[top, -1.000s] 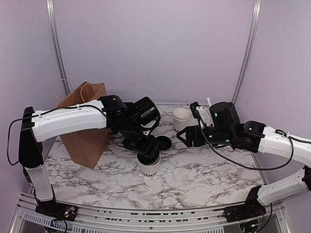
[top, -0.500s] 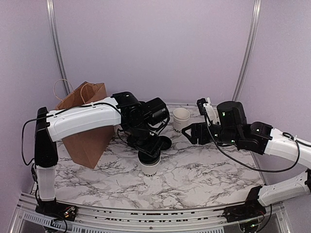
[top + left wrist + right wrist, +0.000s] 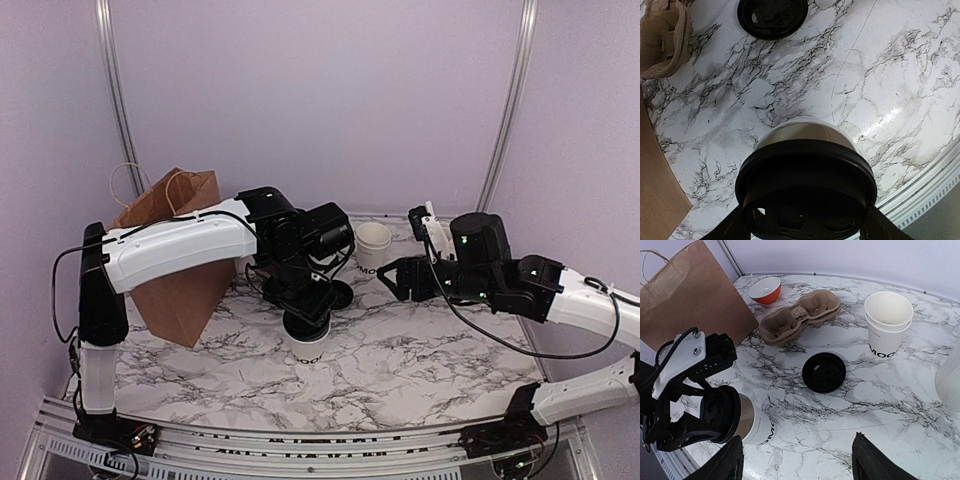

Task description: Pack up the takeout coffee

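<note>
The takeout coffee (image 3: pixel 308 348), a white paper cup with dark lettering and a black lid, stands upright on the marble table at front centre. My left gripper (image 3: pixel 305 318) reaches down onto it from above. In the left wrist view the black lid (image 3: pixel 805 170) fills the gap between both fingers, which press against its sides, and the white cup wall (image 3: pixel 807 131) shows beyond it. The right wrist view shows the same cup (image 3: pixel 752 426) at lower left. My right gripper (image 3: pixel 395 278) hovers open and empty to the right of it, over bare table (image 3: pixel 797 460).
A brown paper bag (image 3: pixel 175 262) stands open at the left. A loose black lid (image 3: pixel 824 372) lies just behind the cup. Stacked empty white cups (image 3: pixel 887 327), a cardboard cup carrier (image 3: pixel 800 315) and a small bowl with a red band (image 3: pixel 766 290) sit further back.
The left arm's elbow has swung right while its gripper stayed on the cup's lid. The right arm has drawn back to the right. The cup has not moved.
</note>
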